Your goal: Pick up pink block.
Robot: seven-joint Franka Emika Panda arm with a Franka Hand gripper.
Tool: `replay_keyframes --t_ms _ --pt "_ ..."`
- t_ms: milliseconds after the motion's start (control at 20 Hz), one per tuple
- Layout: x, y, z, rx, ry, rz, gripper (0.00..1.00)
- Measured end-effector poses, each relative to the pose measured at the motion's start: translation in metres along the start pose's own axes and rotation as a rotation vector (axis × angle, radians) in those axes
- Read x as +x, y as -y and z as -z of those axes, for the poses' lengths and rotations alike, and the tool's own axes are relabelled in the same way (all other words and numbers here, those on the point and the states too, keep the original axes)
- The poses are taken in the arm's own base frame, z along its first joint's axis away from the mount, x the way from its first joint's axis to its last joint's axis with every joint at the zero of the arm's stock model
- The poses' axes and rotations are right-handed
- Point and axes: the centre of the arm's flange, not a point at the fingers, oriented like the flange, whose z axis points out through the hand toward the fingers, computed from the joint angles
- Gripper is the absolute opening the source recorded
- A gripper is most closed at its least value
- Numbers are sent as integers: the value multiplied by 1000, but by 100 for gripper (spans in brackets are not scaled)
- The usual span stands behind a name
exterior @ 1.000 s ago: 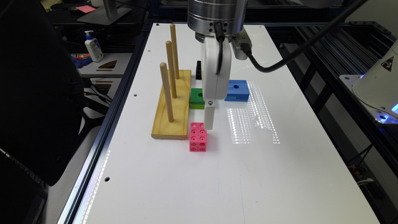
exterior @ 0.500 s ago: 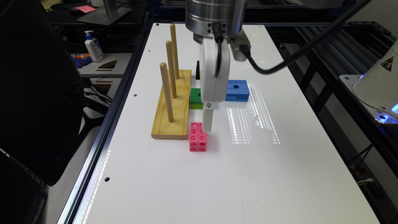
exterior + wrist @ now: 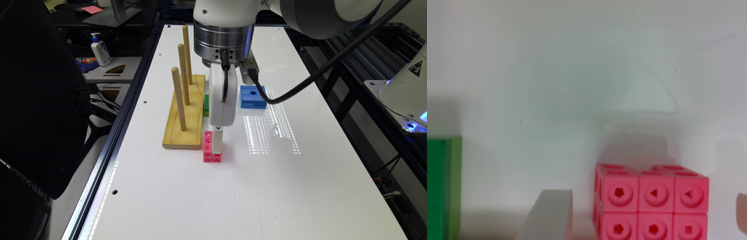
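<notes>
Going L to R in the exterior view. Far L, off the table, there's a pump bottle on a side shelf, not relevant. Next is the wooden peg board w/ three upright pegs, lying along the table's L side. The green block is just beside its R edge, mostly hidden behind the arm.

The pink block sits flat on the table near the peg board's front R corner, close to it but apart. The gripper is still a little above it, coming down, w/ the white finger part overlapping the block's R half. Further R and back is the blue block, well apart from the pink one.

In the wrist view the fingers are spread wide. One is on the green-block side and the other just shows at the opposite frame edge. The pink block sits between them w/ a gap on each side, so the jaws are open and have nothing in hold yet.

Handling, my read:
- Small hollow plastic, so prob very light and stiff, no give under squeeze.
- Sides are smooth w/ round holes, so a bit slippery.
- It's made of joined little cubes, so I'd guess a hard off-centre pinch could twist it or pop a joint.

I'd take it on the two flat opposite side faces, low and centred across the cubes, w/ moderate force. Looks slightly off-centre between the pads, so it may slide a bit on closing.
</notes>
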Motion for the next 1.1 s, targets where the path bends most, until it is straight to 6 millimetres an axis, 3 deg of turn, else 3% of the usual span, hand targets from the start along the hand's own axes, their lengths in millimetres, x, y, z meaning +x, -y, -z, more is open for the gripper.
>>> replay_keyframes --t_ms 250,1100 --pt "3 0 -19 2 6 1 100" --pt "2 7 -44 0 15 3 100"
